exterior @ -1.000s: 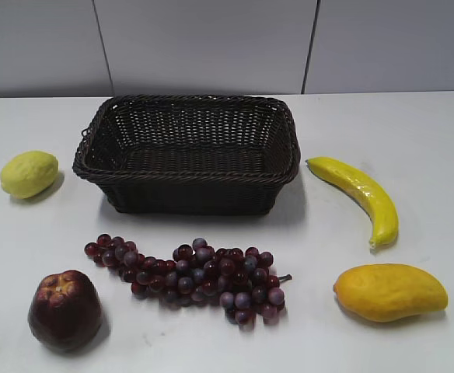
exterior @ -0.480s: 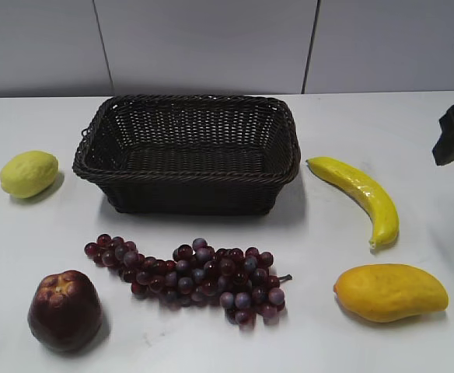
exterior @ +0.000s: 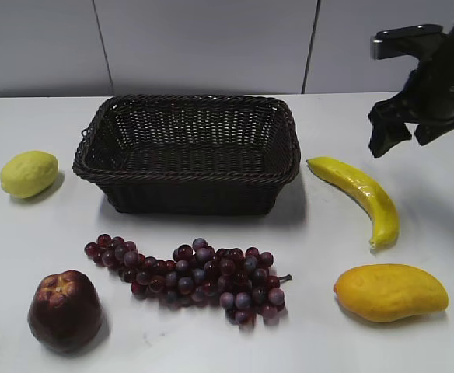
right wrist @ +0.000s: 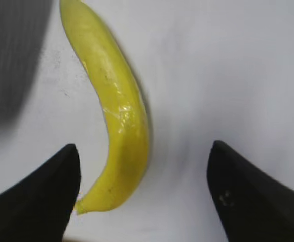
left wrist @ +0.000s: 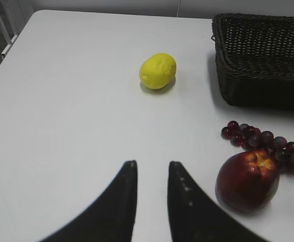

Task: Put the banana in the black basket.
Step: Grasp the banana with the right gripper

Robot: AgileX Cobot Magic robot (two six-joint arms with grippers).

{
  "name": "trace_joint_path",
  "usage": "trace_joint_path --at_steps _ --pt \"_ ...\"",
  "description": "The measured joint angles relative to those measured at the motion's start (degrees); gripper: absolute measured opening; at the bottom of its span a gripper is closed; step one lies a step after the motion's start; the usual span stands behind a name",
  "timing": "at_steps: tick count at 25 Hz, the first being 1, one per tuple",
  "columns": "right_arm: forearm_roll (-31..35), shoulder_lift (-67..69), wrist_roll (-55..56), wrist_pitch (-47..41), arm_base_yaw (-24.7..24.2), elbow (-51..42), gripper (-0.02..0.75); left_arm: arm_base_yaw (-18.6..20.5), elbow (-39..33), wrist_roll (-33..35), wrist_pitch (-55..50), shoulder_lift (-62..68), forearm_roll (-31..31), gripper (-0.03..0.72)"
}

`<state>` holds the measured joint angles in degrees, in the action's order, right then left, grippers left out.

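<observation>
The banana (exterior: 359, 196) lies on the white table to the right of the black basket (exterior: 188, 152), which is empty. My right gripper (exterior: 402, 134) hangs open in the air above and a little to the right of the banana. In the right wrist view the banana (right wrist: 114, 116) lies below, nearer the left finger, with the open jaws (right wrist: 144, 151) wide apart. My left gripper (left wrist: 149, 164) is open with a narrow gap, empty, above bare table near the apple; it does not show in the exterior view.
A lemon (exterior: 29, 172) lies left of the basket. A bunch of grapes (exterior: 188, 276) and a dark red apple (exterior: 64, 309) lie in front. An orange-yellow mango (exterior: 390, 291) lies in front of the banana. A grey wall runs behind the table.
My right arm has come in from the right edge and moved left to above and a little to the right of the banana. The objects have not moved.
</observation>
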<state>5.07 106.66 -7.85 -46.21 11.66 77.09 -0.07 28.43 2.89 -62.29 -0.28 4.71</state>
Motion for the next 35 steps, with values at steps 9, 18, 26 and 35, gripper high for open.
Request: trace_joint_path --at_steps 9,18,26,35 --pt "-2.1 9.7 0.0 -1.1 1.5 5.8 0.653 0.0 0.0 0.0 0.0 0.0 0.0 0.204" --pt "-3.0 15.2 0.0 -1.4 1.5 6.6 0.608 0.0 0.0 0.0 0.0 0.0 0.0 0.204" --pt "-2.3 16.8 0.0 -1.5 1.5 6.7 0.487 0.0 0.0 0.0 0.0 0.0 0.0 0.204" --pt "-0.9 17.6 0.0 -1.5 1.6 6.7 0.385 0.0 0.0 0.0 0.0 0.0 0.0 0.204"
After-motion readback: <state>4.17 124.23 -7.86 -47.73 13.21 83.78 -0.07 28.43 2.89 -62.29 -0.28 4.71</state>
